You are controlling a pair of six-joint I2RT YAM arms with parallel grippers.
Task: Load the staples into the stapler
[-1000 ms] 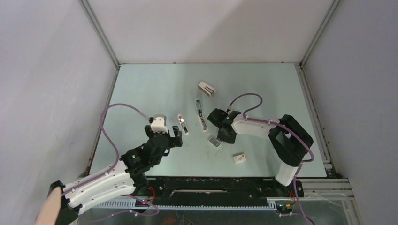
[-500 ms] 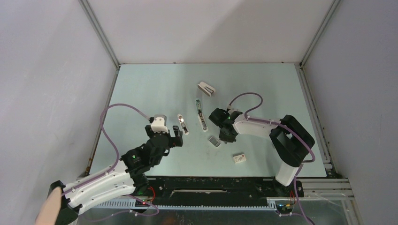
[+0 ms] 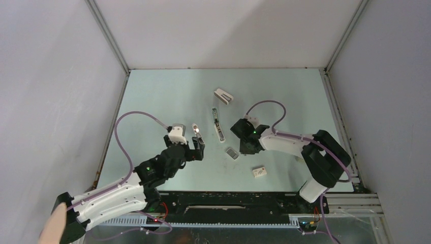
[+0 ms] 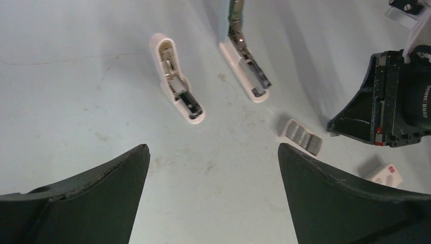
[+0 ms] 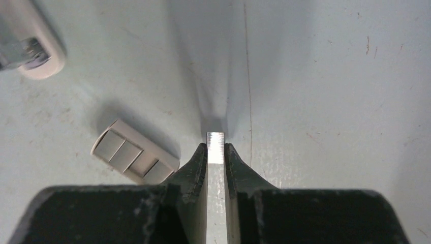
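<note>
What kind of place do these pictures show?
Likely a robot test cell, not an office: plain grey walls surround a pale green table, a left arm and a right arm are mounted at its near edge, and three small staplers lie there.

Even overhead light; faint shadows; bright glint on the strip of staples [image 5: 215,145]; stretched wrist-view edges

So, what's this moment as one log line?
right gripper: shut on thin metal strip | left gripper: open, empty | staples: one strip in right gripper, rest in tray on table
</note>
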